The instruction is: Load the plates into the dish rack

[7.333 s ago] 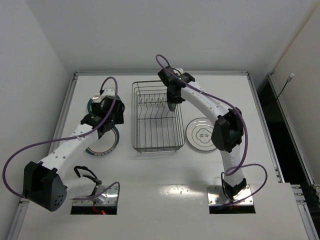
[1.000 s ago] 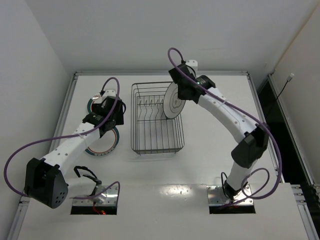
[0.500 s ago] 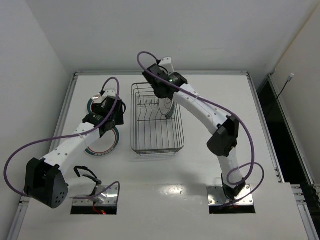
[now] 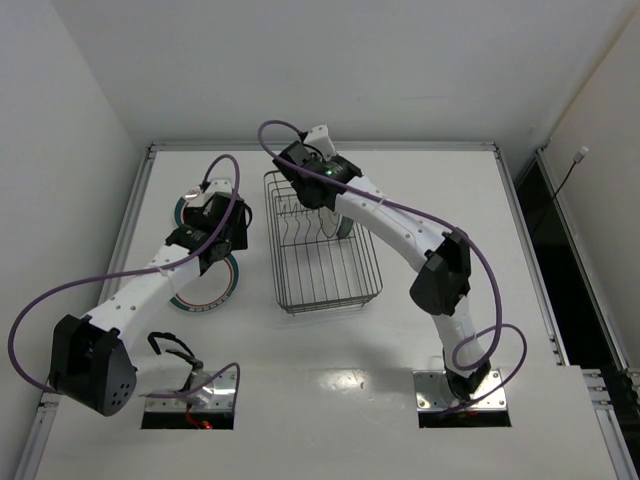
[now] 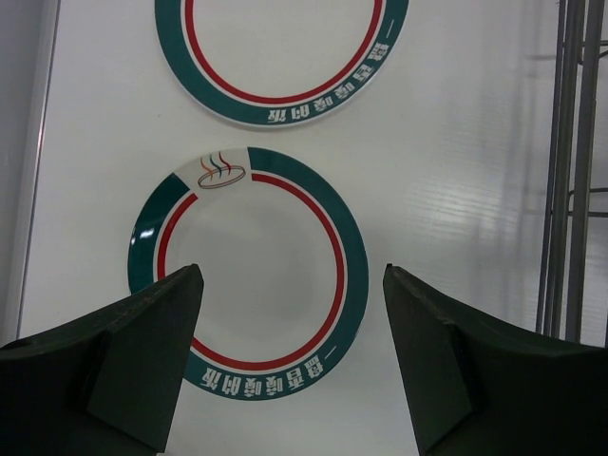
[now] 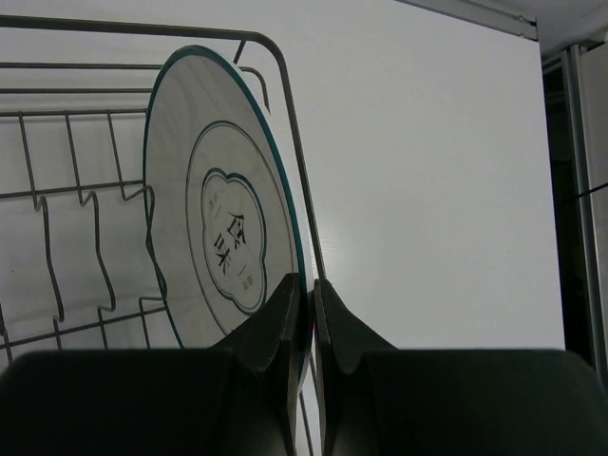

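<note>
A white plate (image 6: 220, 224) with a thin dark rim and a centre mark stands on edge inside the dish rack (image 6: 114, 23), close to its right wall. My right gripper (image 6: 306, 278) is shut on that plate's rim. From above, the plate (image 4: 339, 224) shows edge-on in the rack (image 4: 330, 306) under my right gripper (image 4: 326, 203). Two teal-and-red banded plates lie flat on the table at the left, one (image 5: 249, 275) below my left gripper (image 5: 292, 270), one (image 5: 277, 57) farther off. The left gripper (image 4: 214, 226) hovers open above them, holding nothing.
The rack's wire side (image 5: 571, 171) runs along the right edge of the left wrist view. A raised table rim (image 4: 320, 147) bounds the back, with walls to the left and behind. Purple cables loop over both arms.
My right arm has swung left and lowered the white plate down into the rack. The rack's near end has slid to the right. The left arm has not moved.
</note>
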`<act>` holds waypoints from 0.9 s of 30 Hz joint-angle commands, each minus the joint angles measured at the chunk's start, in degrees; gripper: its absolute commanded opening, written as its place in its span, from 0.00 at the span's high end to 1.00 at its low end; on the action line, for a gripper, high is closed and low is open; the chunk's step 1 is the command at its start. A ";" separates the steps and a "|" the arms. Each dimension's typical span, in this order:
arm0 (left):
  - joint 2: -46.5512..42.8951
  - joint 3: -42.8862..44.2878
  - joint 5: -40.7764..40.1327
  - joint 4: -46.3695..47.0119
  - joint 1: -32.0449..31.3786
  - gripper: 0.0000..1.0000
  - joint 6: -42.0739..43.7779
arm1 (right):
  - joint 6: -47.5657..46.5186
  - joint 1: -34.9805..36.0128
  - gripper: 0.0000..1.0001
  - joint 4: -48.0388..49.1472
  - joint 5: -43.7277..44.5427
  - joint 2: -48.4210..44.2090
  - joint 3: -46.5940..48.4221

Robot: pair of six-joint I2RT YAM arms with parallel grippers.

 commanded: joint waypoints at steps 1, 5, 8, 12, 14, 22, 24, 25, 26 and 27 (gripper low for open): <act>0.23 2.04 -0.89 0.48 -0.35 0.26 -0.71 | -5.62 -0.12 1.00 0.54 3.94 -5.03 4.91; 0.23 2.04 -0.89 0.48 -0.35 0.26 -0.71 | -7.04 -0.12 1.00 1.86 4.99 -7.85 5.44; 0.23 2.04 -0.89 0.48 -0.35 0.26 -0.71 | -9.05 -0.12 1.00 3.27 5.52 -8.73 5.44; 0.23 2.04 -0.89 0.48 -0.35 0.26 -0.71 | -10.20 -0.12 1.00 4.41 6.84 -9.26 4.05; 0.23 2.04 -0.89 0.48 -0.35 0.26 -0.71 | -10.81 -0.12 1.00 4.94 6.84 -9.26 2.90; 0.23 2.04 -0.89 0.48 -0.35 0.26 -0.71 | -10.29 1.02 1.00 4.94 9.39 -6.53 -1.85; 0.23 2.04 -0.89 0.48 -0.35 0.26 -0.71 | -10.29 1.02 1.00 6.25 9.39 -5.92 -4.74; 0.23 2.04 -0.89 0.48 -0.35 0.26 -0.71 | -10.29 1.02 1.00 6.96 9.39 -5.92 -5.53; 0.75 2.04 -0.89 0.48 -0.35 0.26 -0.71 | -10.29 1.02 1.00 6.96 8.87 -5.31 -5.54; 0.76 2.04 -0.89 0.48 -0.35 0.26 -0.71 | -10.29 1.02 1.00 6.96 7.91 -5.30 -6.06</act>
